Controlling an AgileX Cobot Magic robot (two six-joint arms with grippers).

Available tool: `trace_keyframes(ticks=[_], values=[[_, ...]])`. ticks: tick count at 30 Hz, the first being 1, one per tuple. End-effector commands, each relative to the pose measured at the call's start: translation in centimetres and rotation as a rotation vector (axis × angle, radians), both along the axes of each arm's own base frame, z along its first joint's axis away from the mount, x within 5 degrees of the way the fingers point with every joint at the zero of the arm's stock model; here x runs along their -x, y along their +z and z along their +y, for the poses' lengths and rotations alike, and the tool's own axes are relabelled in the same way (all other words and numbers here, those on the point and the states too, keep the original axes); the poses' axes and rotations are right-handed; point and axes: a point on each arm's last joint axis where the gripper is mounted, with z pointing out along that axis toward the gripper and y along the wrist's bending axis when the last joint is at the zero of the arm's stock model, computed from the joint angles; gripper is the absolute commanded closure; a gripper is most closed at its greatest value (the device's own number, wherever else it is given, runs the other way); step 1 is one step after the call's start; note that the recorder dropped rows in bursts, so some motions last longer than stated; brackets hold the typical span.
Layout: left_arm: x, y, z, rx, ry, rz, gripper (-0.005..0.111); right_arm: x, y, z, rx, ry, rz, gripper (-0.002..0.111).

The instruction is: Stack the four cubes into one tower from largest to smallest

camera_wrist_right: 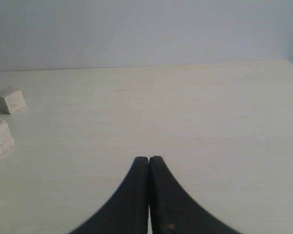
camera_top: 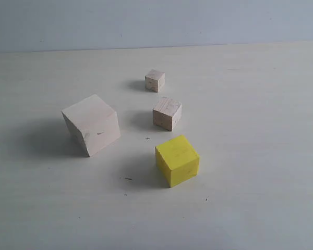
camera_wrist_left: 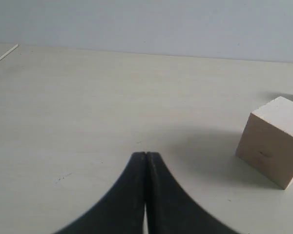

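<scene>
Pale table (camera_top: 261, 208), nothing stacked yet: large cube (camera_top: 91, 125) left, yellow cube (camera_top: 177, 160) near-right. The left gripper (camera_wrist_left: 145, 155) and right gripper (camera_wrist_right: 149, 159) are both pinched closed, empty. I'd open right wide, grab yellow square-on.

Four wooden cubes standing apart and unstacked, large pale bare-wood cube (camera_top: 91, 124) at left, bright yellow cube (camera_top: 177, 160) nearest, medium pale cube (camera_top: 167, 113) behind it, small pale cube (camera_top: 154, 80) farthest

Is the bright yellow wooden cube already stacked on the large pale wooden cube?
No, the bright yellow wooden cube sits on the table, apart from the large pale wooden cube.
</scene>
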Motion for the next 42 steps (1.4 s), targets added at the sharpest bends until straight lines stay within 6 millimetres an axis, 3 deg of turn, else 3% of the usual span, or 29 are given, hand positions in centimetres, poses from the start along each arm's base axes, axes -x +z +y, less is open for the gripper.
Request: trace_keyframes(ticks=[1, 24, 26, 29, 31, 42], values=[[0.0, 0.0, -0.1, 0.01, -0.008, -0.01, 0.107, 0.0, -0.1, 0.0, 0.003, 0.002, -0.005, 0.108], [0.0, 0.0, 0.0, -0.012, -0.009, -0.013, 0.107, 0.0, -0.1, 0.0, 0.003, 0.002, -0.005, 0.108], [-0.2, 1.1, 0.0, -0.013, -0.008, -0.129, 0.107, 0.0, -0.1, 0.0, 0.003, 0.002, -0.005, 0.108], [-0.1, 4.4, 0.0, -0.018, -0.006, -0.497, 0.107, 0.0, -0.1, 0.0, 0.003, 0.002, -0.005, 0.108], [0.2, 5.3, 0.0, -0.02, -0.005, -0.598, 0.107, 0.0, -0.1, 0.0, 0.003, 0.002, -0.005, 0.108], [0.4, 6.0, 0.0, -0.014, -0.005, -0.682, 0.107, 0.0, -0.1, 0.0, 0.003, 0.002, -0.005, 0.108]])
